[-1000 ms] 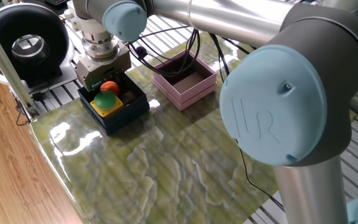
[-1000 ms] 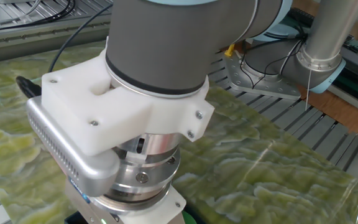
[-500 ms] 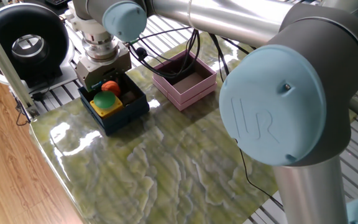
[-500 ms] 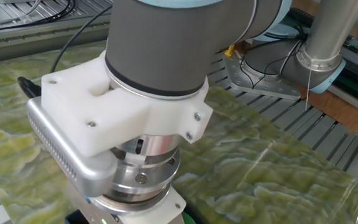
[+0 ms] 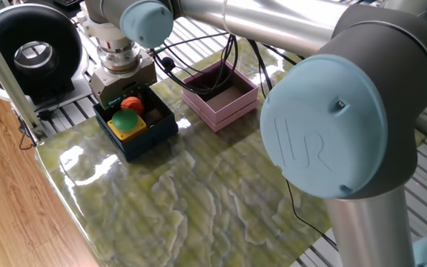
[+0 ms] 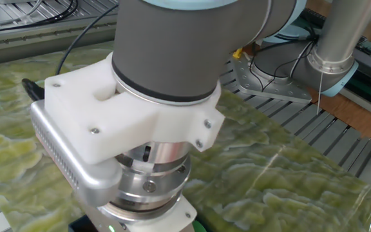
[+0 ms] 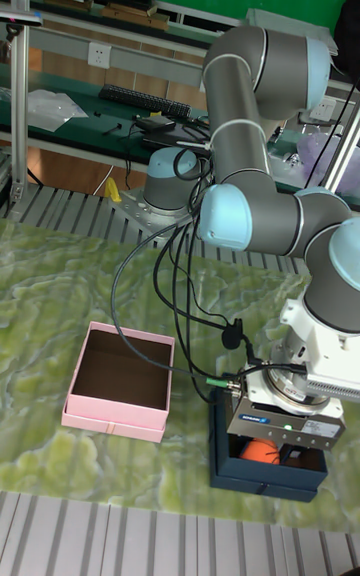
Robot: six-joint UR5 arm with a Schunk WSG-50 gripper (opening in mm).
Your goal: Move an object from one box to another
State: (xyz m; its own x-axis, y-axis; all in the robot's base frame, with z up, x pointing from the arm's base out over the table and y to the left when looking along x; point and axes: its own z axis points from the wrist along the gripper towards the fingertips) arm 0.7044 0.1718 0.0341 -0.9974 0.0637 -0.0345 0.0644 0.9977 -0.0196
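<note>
I hung low over the square dark navy-blue box [image 5: 136, 122], which sat near one corner of the green marbled bench [image 5: 199, 200]. My gripper [image 5: 124, 95] reached into the box's back half, right above the round orange object [image 5: 130, 104]. Over the last second I had barely shifted; only my wrist housing crept slightly in the close view. I judged I was settling for the pick, with nothing lifted yet. My own body hid the jaws, so I could not tell whether they stood spread or pinched the orange piece. A green-topped yellow block [image 5: 127, 123] lay beside it. The square pale pink box [image 5: 221, 93], just beside the navy one, was empty.
</note>
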